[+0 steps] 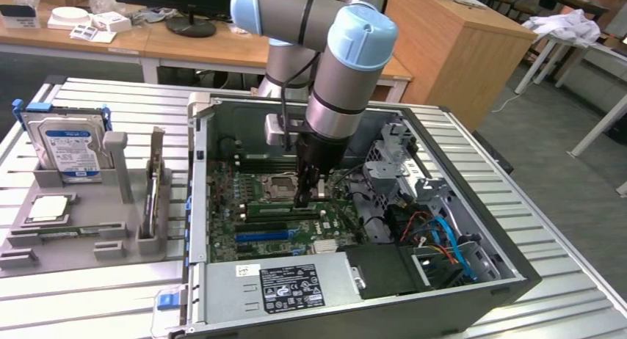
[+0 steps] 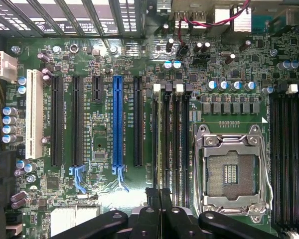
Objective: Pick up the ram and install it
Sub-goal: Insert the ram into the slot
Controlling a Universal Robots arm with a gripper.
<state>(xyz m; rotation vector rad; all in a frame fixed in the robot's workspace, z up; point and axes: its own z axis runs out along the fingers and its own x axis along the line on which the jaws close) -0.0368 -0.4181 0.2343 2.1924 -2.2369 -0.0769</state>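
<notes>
The gripper [image 1: 311,198] is held straight down from an upright wrist inside the computer case [image 1: 412,310], low over the memory slots [image 2: 170,149], its fingers drawn together with the ram's thin edge between them. The ram [image 1: 69,230] is seen upright on edge at the memory slots, under the gripper in the exterior view, its long axis running across that view.

can't read the small print on the case label [image 1: 291,288] or the hard drive [image 1: 70,144] sticker. can't see the motherboard [image 1: 245,229] patch behind the arm [image 1: 348,67]. can't follow the gripper [image 2: 159,194] past the wrist view's edge.
</notes>
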